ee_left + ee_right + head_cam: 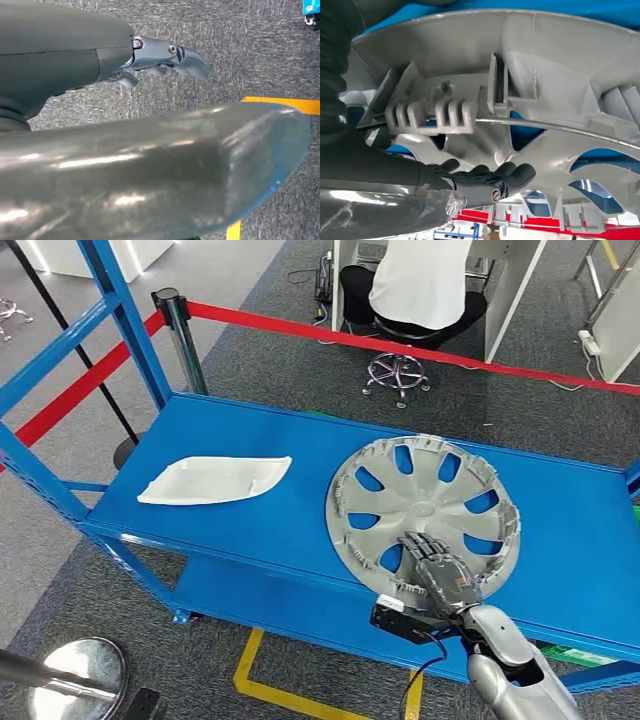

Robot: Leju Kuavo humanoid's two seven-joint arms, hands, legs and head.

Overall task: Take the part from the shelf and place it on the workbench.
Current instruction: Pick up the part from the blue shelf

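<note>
A grey wheel cover (430, 495) lies inner face up on the right half of the blue shelf (589, 530), its near rim slightly over the front edge. My right hand (441, 575) reaches in from below, its fingers stretched flat on the cover's near spokes. In the right wrist view the dark fingers (490, 182) lie just inside the ribbed rim of the cover (546, 60), with nothing pinched. A flat white plastic part (215, 480) rests on the shelf's left half. My left hand (166, 55) hangs over grey carpet, fingers extended and holding nothing.
Blue shelf uprights (128, 320) rise at the left. A red barrier tape (415, 345) on a post (181, 335) runs behind the shelf. A person (423, 280) sits on a chair beyond it. A yellow floor line (249, 670) and a round stanchion base (75, 670) lie in front.
</note>
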